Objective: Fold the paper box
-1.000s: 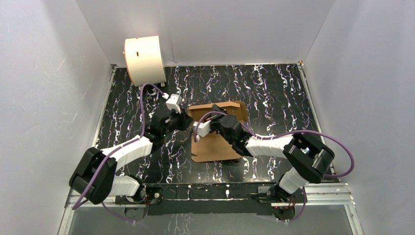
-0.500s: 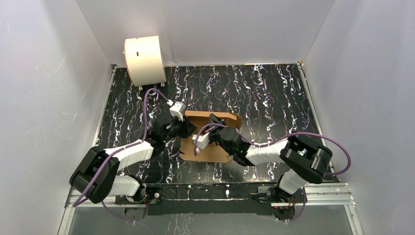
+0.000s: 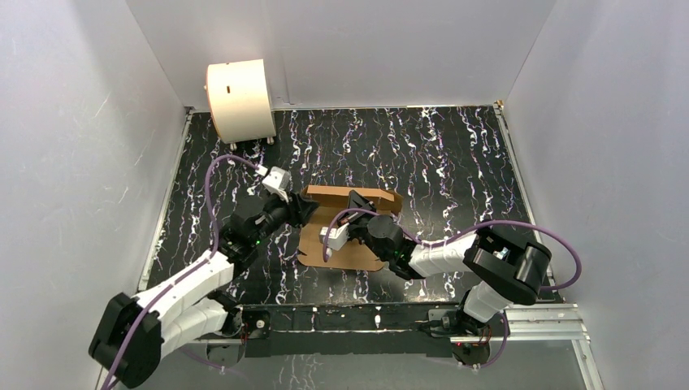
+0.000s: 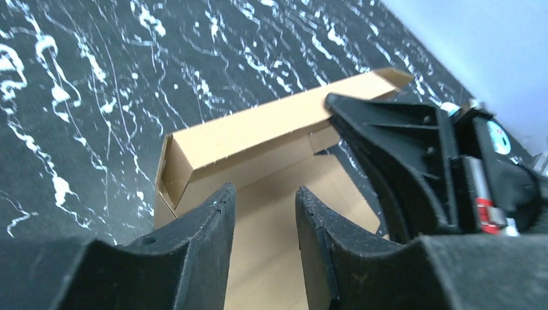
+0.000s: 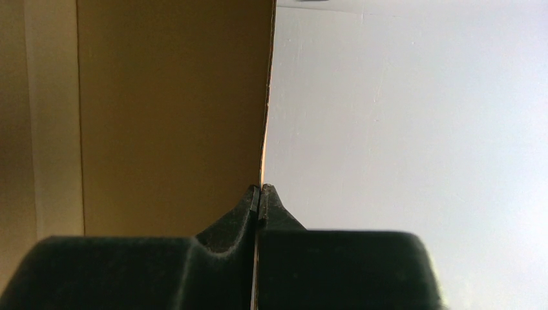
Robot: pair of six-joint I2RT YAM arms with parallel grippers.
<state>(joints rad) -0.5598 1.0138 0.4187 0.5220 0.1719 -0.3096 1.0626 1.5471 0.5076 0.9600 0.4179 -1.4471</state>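
The paper box (image 3: 345, 248) lies part-folded in the middle of the table, brown cardboard with its far wall (image 3: 349, 196) standing up. My right gripper (image 3: 357, 201) is shut on that far wall; the right wrist view shows its jaws (image 5: 260, 190) pinched on the thin cardboard edge (image 5: 174, 116). My left gripper (image 3: 306, 210) is open at the box's left end. In the left wrist view its gripper (image 4: 265, 195) hovers over the flat base panel (image 4: 271, 258), just short of the folded wall (image 4: 258, 126), holding nothing. The black right gripper (image 4: 400, 148) shows there too.
A cream-white cylindrical drum (image 3: 240, 99) stands at the back left corner. White walls (image 3: 81, 162) close in the black marbled table (image 3: 455, 154) on three sides. The arm bases sit on the rail (image 3: 349, 321) at the near edge.
The box has slid a little left and its far wall is still held upright by the right gripper. The left arm has stretched out lower and further left, its gripper staying at the box's left end.
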